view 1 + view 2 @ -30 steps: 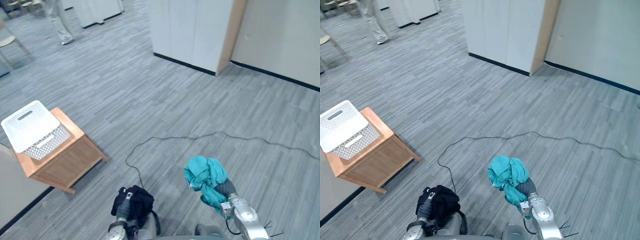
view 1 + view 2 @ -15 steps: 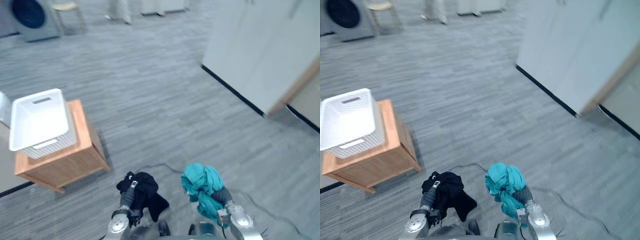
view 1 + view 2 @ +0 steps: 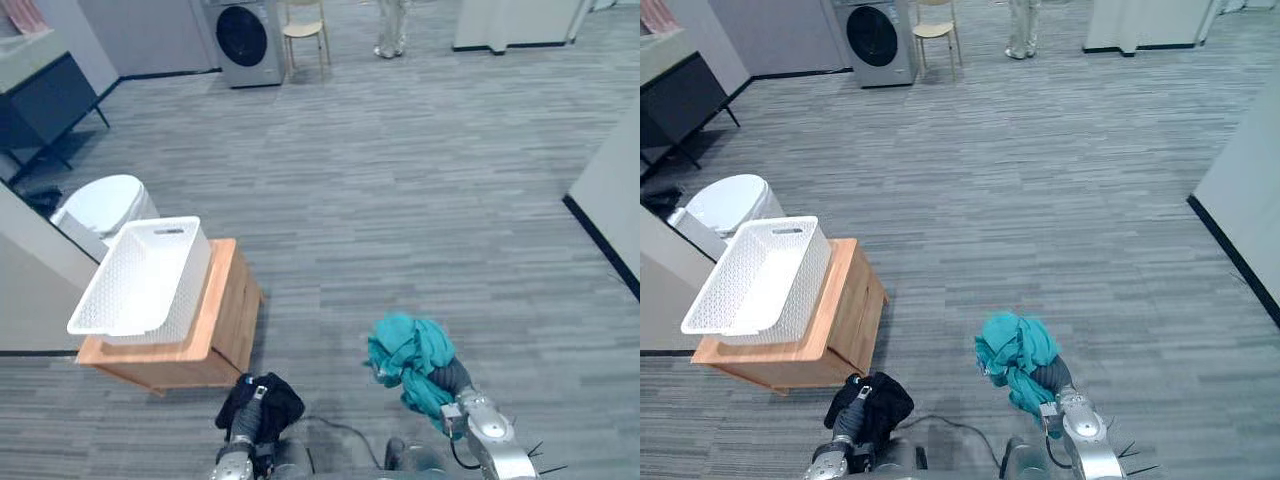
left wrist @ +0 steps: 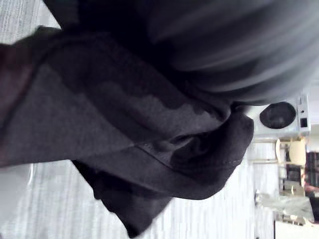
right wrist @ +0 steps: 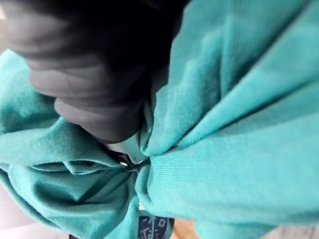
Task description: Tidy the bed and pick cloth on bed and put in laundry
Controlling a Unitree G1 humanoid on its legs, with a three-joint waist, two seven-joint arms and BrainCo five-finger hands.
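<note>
I can't read any words or numbers here. The bunched-up teal cloth (image 5: 239, 149) has a small dark blue patch (image 5: 152, 226) with pale marks on it, tucked between the cloth's folds, but I can't tell what the marks say. The grey washing machine with the round dark door (image 3: 245, 40), far from the teal cloth, is too small for me to read.

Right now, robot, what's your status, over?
Left hand shut on crumpled black cloth. Right hand shut on bunched teal cloth. White perforated plastic basket ahead-left on low wooden cabinet, nothing blocking it.
</note>
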